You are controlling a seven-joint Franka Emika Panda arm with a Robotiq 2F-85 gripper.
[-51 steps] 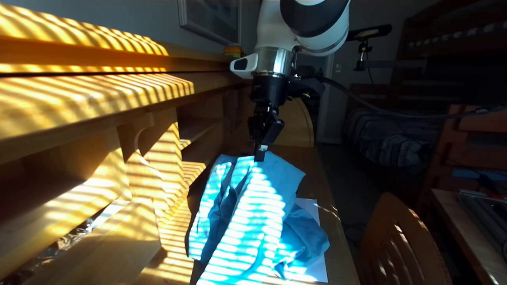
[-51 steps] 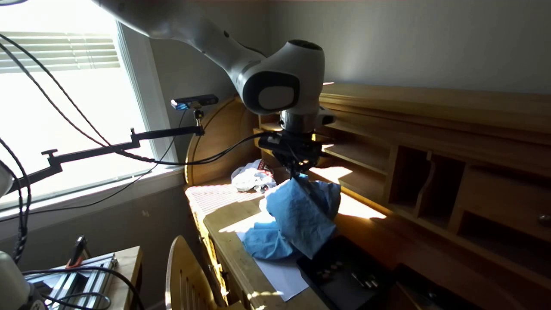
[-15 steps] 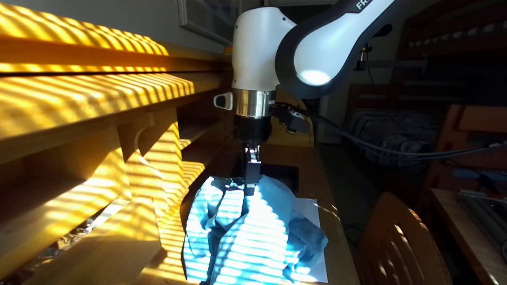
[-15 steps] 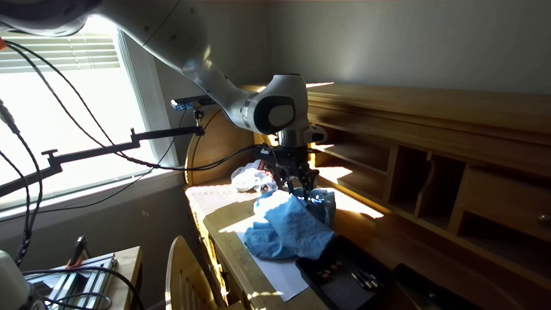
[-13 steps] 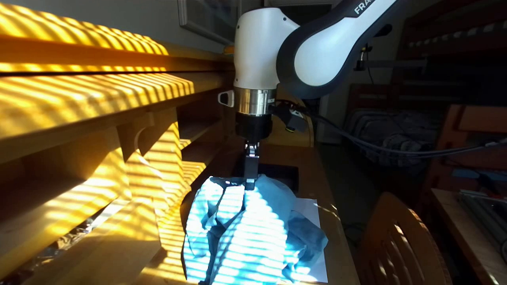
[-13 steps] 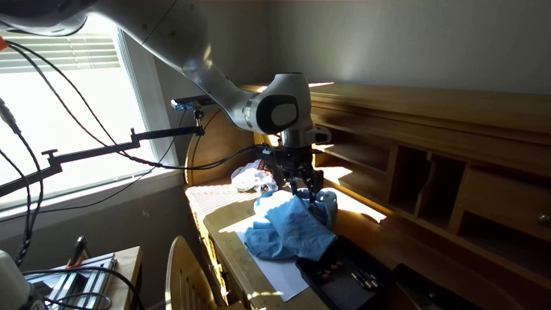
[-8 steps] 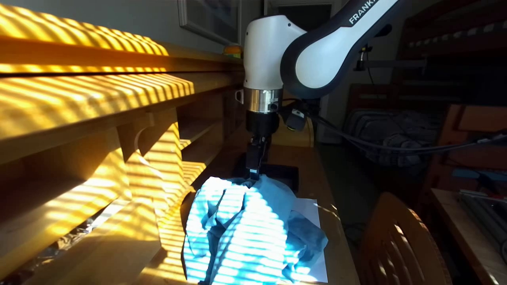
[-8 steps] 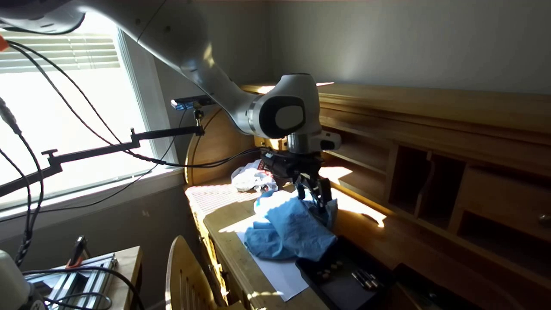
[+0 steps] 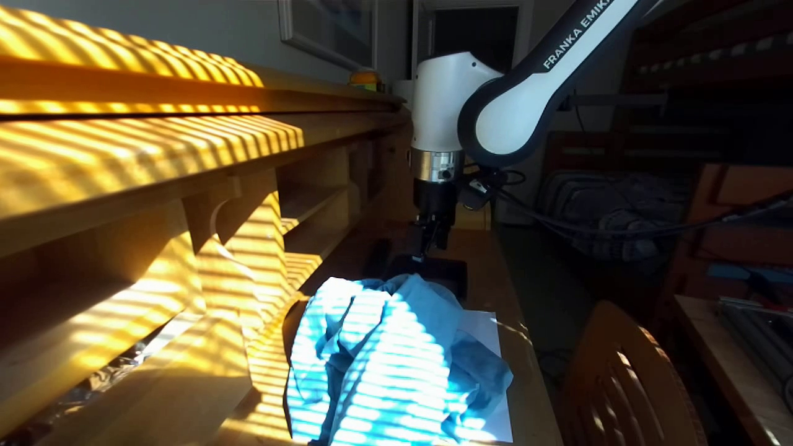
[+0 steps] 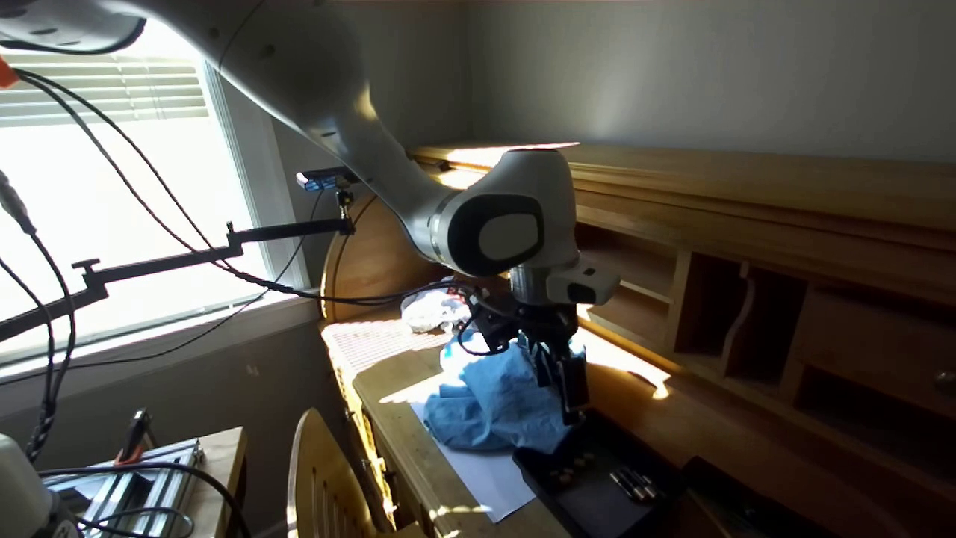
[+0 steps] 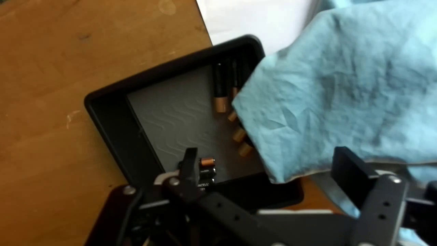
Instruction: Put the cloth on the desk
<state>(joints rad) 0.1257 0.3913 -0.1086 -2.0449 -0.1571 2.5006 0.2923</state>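
Note:
The blue cloth (image 9: 396,371) lies in a crumpled heap on the wooden desk (image 10: 396,392), partly over a white sheet of paper. In the wrist view one corner of the cloth (image 11: 341,78) overhangs a black tray. My gripper (image 11: 266,153) is open, its two fingers wide apart with nothing gripped. From above, the cloth's corner shows between and beyond the fingertips. In an exterior view the gripper (image 10: 556,396) hangs beside the heap, near the tray's edge, hiding part of the cloth. It stands beyond the cloth, apart from it, in an exterior view (image 9: 419,257).
The black tray (image 11: 123,130) holds several batteries (image 11: 220,85). White paper (image 10: 485,478) lies under the cloth. Shelves and cubbies (image 10: 702,314) rise along the desk's back. A white bundle (image 10: 429,310) sits at the far end. A wooden chair (image 10: 321,478) stands at the front.
Earlier my gripper held the cloth raised; it lowered it and opened. Over the last second it has moved off the cloth toward the tray, while the cloth stayed on the desk.

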